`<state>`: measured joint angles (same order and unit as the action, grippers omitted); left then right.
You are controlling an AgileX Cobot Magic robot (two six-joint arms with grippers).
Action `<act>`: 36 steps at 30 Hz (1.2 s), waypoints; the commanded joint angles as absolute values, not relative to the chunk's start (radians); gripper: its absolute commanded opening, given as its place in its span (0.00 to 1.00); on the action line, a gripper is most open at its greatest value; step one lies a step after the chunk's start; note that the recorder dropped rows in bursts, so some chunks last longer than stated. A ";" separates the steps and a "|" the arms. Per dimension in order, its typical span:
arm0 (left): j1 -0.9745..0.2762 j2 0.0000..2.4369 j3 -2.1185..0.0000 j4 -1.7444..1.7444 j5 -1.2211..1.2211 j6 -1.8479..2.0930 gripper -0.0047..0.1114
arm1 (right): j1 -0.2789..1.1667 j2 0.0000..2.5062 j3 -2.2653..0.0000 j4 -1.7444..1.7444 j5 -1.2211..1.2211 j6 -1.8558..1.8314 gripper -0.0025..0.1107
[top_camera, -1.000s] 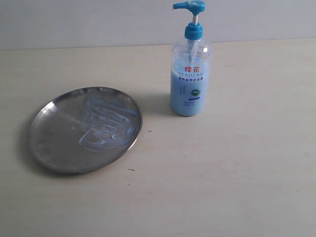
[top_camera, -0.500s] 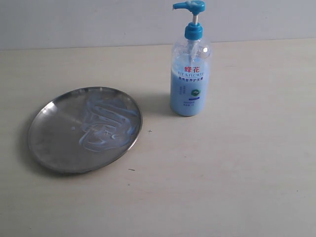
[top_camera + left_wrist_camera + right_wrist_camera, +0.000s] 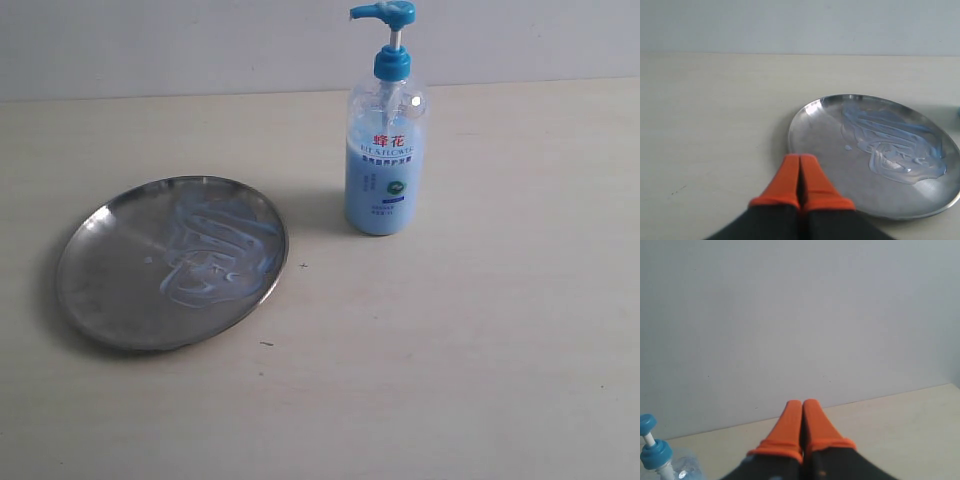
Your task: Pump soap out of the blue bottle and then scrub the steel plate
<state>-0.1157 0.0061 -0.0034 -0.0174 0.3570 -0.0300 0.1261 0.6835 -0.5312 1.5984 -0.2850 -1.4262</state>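
The steel plate (image 3: 110, 280), left, is smeared with soap (image 3: 215, 250); the blue bottle (image 3: 385, 170) is stood just right of centre.
Both the left gripper (image 3: 800, 157) and right gripper (image 3: 802, 402) are clamped closed, empty.

A steel plate (image 3: 172, 263) smeared with soap (image 3: 218, 252) lies on the table (image 3: 470, 340); the blue bottle (image 3: 384, 150) stands upright nearby.

Soft, even light, mildly grainy; a bright glint marks the rim of the steel plate (image 3: 813, 106) just beyond the blurred left claw (image 3: 800, 160).
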 commanded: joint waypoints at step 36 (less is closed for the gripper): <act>-0.115 0.000 0.000 -0.013 0.353 -0.025 0.04 | 0.075 0.330 -0.494 1.667 -0.178 -1.501 0.02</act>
